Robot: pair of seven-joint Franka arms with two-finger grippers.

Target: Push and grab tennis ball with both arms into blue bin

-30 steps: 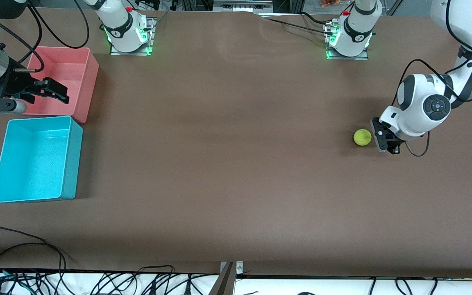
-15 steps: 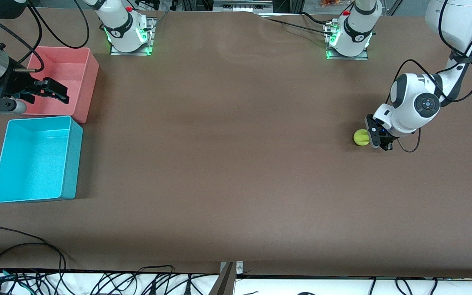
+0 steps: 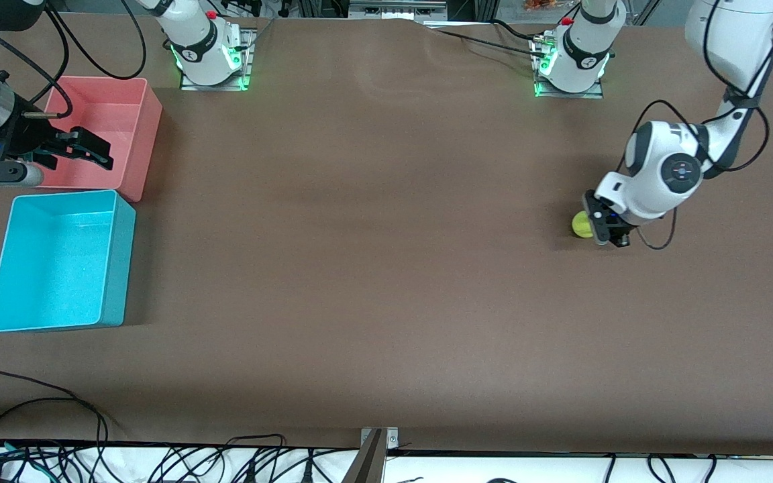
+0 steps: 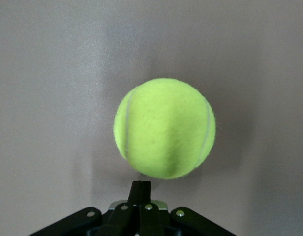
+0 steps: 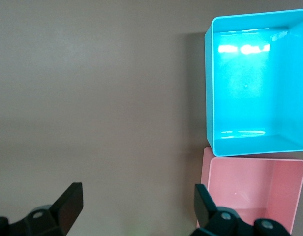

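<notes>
The tennis ball [image 3: 581, 225] lies on the brown table toward the left arm's end; the left wrist view shows it as a fuzzy yellow-green ball [image 4: 164, 128]. My left gripper [image 3: 599, 229] is low at the table, shut, with its fingertips [image 4: 141, 186] right against the ball and nothing between them. The blue bin [image 3: 58, 261] stands empty at the right arm's end. My right gripper [image 3: 94, 151] hangs open over the pink bin's edge, holding nothing. In the right wrist view the right gripper [image 5: 136, 196] is wide apart, with the blue bin [image 5: 250, 83] off to one side.
A pink-red bin [image 3: 108, 107] stands empty beside the blue one, farther from the front camera; it also shows in the right wrist view as a pink bin [image 5: 250, 191]. Black cables [image 3: 58, 416] lie along the table's front edge. A wide stretch of brown table lies between ball and bins.
The left arm has swung toward the right arm's end, bringing its shut gripper against the ball, which has shifted slightly that way. The right arm has not moved.
</notes>
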